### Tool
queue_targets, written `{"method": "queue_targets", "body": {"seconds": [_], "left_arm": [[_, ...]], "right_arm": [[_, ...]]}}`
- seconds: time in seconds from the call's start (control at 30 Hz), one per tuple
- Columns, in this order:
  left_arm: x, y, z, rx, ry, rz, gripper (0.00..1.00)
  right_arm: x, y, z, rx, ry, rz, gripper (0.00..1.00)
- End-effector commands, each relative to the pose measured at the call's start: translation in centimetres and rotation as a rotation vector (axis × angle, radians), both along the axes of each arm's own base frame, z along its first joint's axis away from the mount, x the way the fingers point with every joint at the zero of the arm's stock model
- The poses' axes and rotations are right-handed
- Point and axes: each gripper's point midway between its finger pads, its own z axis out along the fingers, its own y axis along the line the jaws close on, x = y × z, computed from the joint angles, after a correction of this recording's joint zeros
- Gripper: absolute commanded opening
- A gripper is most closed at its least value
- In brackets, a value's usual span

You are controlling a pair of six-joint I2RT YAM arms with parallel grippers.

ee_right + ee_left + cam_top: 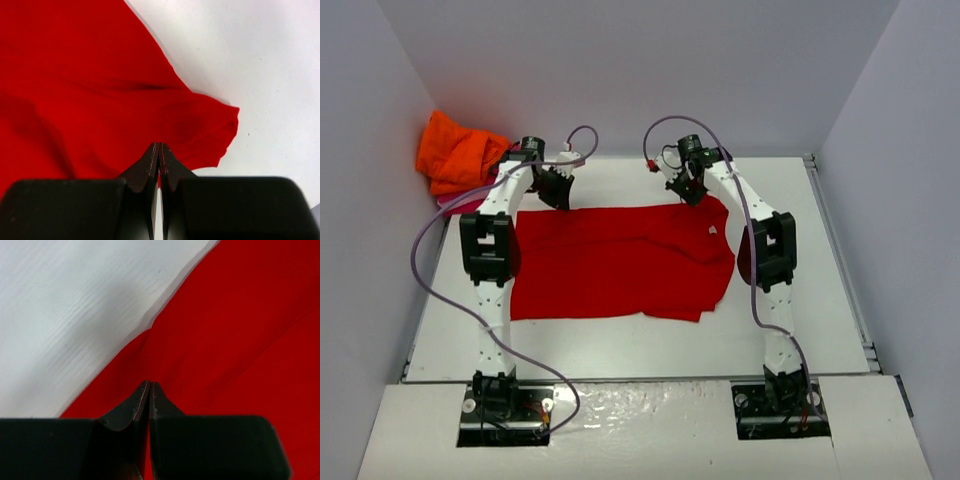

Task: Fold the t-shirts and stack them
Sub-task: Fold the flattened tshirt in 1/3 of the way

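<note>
The red t-shirt (620, 262) lies spread across the middle of the white table, its small white neck label (712, 230) near the right side. My left gripper (557, 187) is at the shirt's far left edge; in the left wrist view its jaws (149, 384) are shut and empty, with red cloth (235, 330) beyond them. My right gripper (688, 190) is at the far right edge; in the right wrist view it (160, 145) is shut and empty over the red cloth (75, 75) near a sleeve end (220, 130). The orange t-shirt (460, 152) is bunched at the back left, with a sliver of the pink one (450, 203) under it.
Grey walls close in the table (620, 345) on the left, back and right. Purple cables (582, 135) loop off both arms. The arm bases (505, 398) stand at the near edge.
</note>
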Motion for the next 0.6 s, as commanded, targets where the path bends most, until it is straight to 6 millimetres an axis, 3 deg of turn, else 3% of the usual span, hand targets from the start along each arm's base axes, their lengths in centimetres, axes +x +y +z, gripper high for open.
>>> {"method": "queue_targets", "body": {"seconds": [0.0, 0.2, 0.3, 0.37, 0.47, 0.57], "left_arm": [[-0.2, 0.4, -0.2, -0.012, 0.065, -0.012, 0.0], [-0.2, 2.8, -2.6, 0.061, 0.116, 0.044, 0.0], [-0.2, 3.9, -3.0, 0.078, 0.131, 0.07, 0.0], [-0.1, 5.7, -3.3, 0.104, 0.139, 0.109, 0.0], [0.2, 7.8, -3.9, 0.127, 0.148, 0.158, 0.0], [1.4, 8.2, -3.3, 0.119, 0.13, 0.189, 0.0]], "right_arm": [[1.4, 0.1, -0.4, -0.007, -0.023, -0.042, 0.0], [-0.2, -2.7, -4.5, -0.141, 0.059, -0.08, 0.0], [-1.0, -4.9, -6.1, -0.214, 0.093, -0.112, 0.0], [-1.3, -6.8, -6.9, -0.268, 0.111, -0.147, 0.0], [-1.1, -8.7, -7.8, -0.32, 0.118, -0.189, 0.0], [-0.2, -11.1, -9.5, -0.339, 0.133, -0.252, 0.0]]}}
